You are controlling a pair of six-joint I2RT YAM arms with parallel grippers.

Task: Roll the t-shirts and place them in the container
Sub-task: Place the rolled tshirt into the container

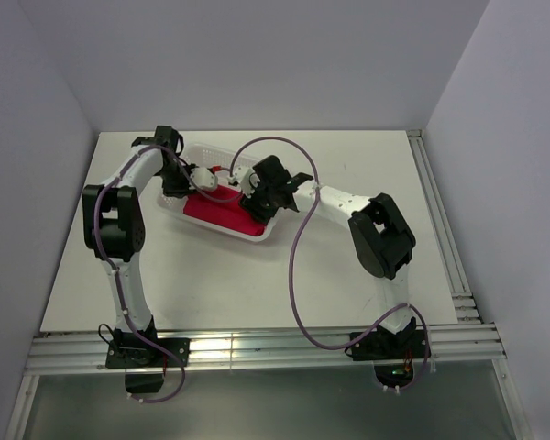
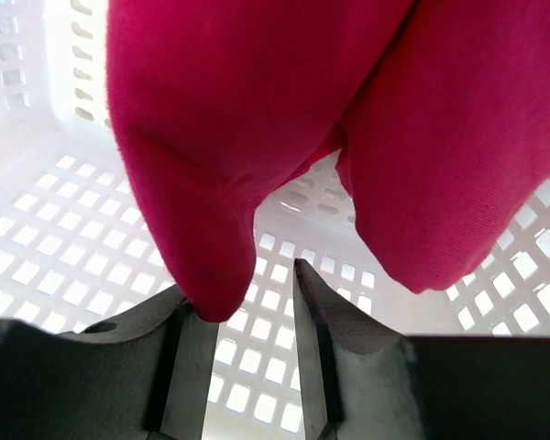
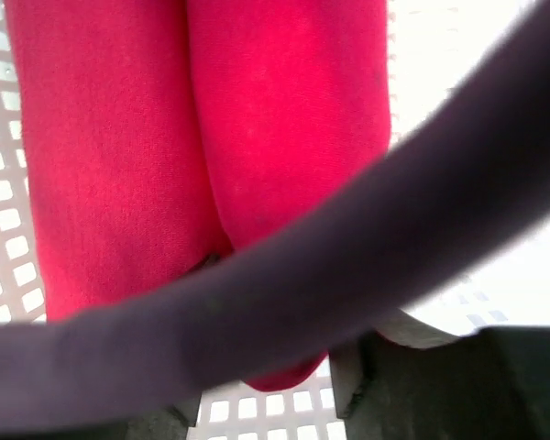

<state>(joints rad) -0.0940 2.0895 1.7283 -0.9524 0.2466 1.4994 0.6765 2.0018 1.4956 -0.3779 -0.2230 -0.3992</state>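
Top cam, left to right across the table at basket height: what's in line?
left arm → left gripper → t-shirts → right gripper → right arm → side rail. The basket is left out because it spans both grippers.

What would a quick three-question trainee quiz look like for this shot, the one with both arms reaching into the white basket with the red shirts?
1. Multiple choice: where are the red t-shirts?
A. spread flat on the bare table
B. inside the white basket
C. hanging off the table's edge
2. True or false: the left gripper has its jaws clamped fully together.
3. Short answer: what blurred thing crosses the right wrist view in front of the red cloth?

Key
1. B.
2. False. The left wrist view shows the basket's lattice floor through the gap between the jaws.
3. The purple cable.
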